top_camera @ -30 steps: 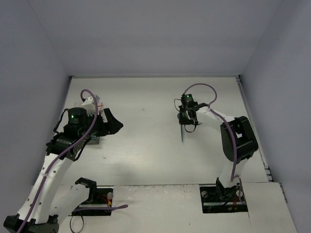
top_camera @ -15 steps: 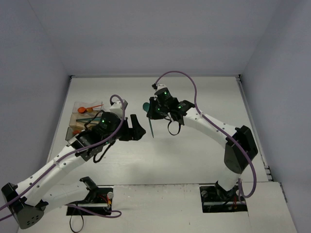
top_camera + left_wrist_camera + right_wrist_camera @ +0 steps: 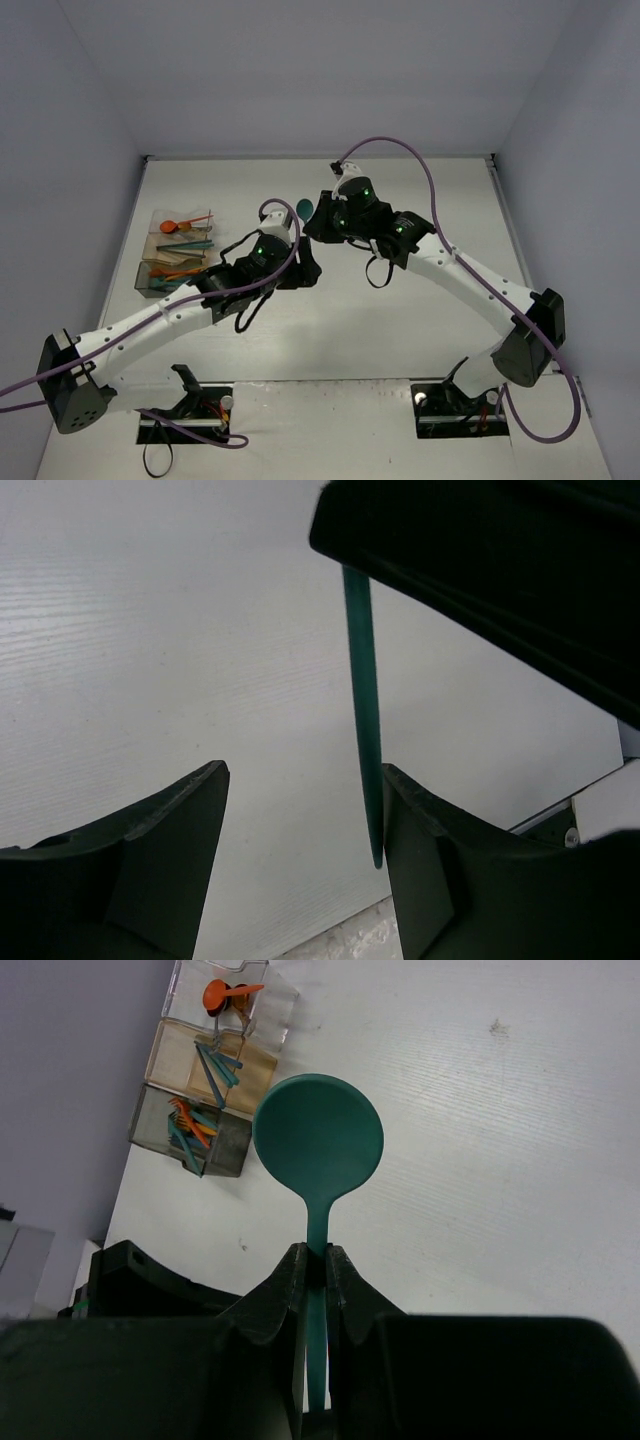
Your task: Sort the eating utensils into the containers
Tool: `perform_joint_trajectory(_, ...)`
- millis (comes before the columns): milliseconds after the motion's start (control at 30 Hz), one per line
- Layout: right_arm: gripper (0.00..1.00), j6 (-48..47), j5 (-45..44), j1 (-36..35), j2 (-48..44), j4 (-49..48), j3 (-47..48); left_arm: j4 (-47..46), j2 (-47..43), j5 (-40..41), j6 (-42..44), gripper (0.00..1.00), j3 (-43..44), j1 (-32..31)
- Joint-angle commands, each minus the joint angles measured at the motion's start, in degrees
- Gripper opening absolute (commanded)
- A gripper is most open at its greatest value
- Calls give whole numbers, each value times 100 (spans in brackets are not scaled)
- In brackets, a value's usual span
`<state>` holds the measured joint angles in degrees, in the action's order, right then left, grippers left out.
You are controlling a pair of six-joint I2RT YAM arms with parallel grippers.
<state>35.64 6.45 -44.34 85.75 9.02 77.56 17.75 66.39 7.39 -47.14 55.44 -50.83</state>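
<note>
- Right now the teal spoon point(image 3: 318, 1140) is in the air over the middle of the bench point(image 3: 420, 300), well apart from the containers point(image 3: 228, 1155), not yet sorted.
- Its handle is pinched between the pressed-together fingers of the right gripper point(image 3: 310, 1260), with the round bowl sticking out past the fingertips.
- The free end of the handle hangs between the 2 spread fingers of the left gripper point(image 3: 302, 775). It lies close against 1 of them, and I cannot tell whether it touches.
- The step in hand looks like a handover in mid-air, from the right arm to the arm that sits nearer the containers.
- The containers show 3 compartments: an orange spoon point(image 3: 222, 993) in the one farthest from the arm bases, teal sticks in the middle one, orange and teal pieces in the nearest.
- Next, I judge, the left gripper must centre on the thin handle and clamp it before the right lets go, or the spoon could drop.
- After that comes a carry to the compartment with the orange spoon.
</note>
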Motion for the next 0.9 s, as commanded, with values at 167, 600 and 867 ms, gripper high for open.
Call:
perform_joint_trajectory(167,0,150,-29,-26,-528,-146,-301,-1013,79,346,-273,28,155,-142)
perform_joint_trajectory(600,58,-146,-331,134,-618,-125,-438,-1056,25,538,-1019,0,-147,-143)
perform_joint_trajectory(867,95,-604,-302,1406,-1167,233,-895,-412,-104,709,-1795,0,-79,502)
